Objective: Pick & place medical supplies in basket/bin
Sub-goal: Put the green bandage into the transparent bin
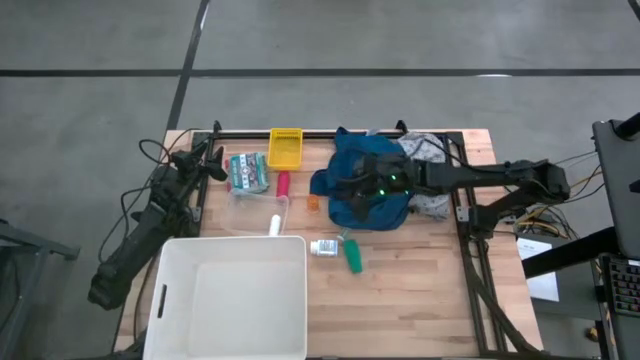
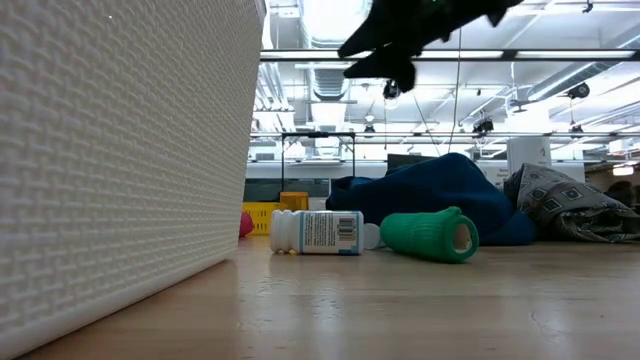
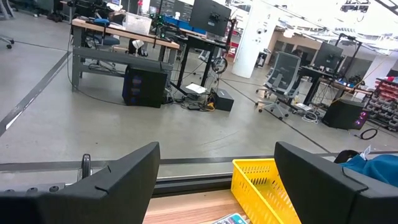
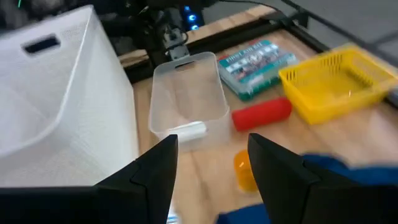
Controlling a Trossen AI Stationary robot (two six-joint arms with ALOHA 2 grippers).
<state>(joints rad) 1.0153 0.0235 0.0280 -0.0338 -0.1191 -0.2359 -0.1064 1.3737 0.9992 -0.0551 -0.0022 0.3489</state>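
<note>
The large white rectangular plastic tub (image 1: 228,297) stands at the front left corner of the wooden tabletop (image 1: 420,290), its slot handle in the short side toward the left edge; nothing can be seen inside it. The large blue fabric garment (image 1: 352,205) lies crumpled near the back edge, right of the middle, with the grey speckled cloth (image 1: 428,152) touching it on the side toward the back right corner.

The right gripper (image 1: 362,188) hangs over the blue garment, off the tabletop, its two dark fingers (image 4: 281,177) parted with nothing between them. The left gripper (image 3: 214,180) rests by the back left corner, pointing out past the back edge, its fingers (image 3: 121,186) also spread apart and empty.

Just in front of the garment lie a green ribbed bottle (image 1: 352,257) and a white labelled bottle (image 1: 323,247), both on their sides and close together, near the tub's far right corner. A small orange bottle (image 1: 312,202) sits just left of the garment. Farther left a red tube (image 1: 283,184) lies beside a clear plastic tray (image 4: 186,93) that holds a white tube (image 4: 188,129). A yellow mesh basket (image 1: 285,148) stands at the back edge, with a green and white printed box (image 1: 247,171) to its left.
</note>
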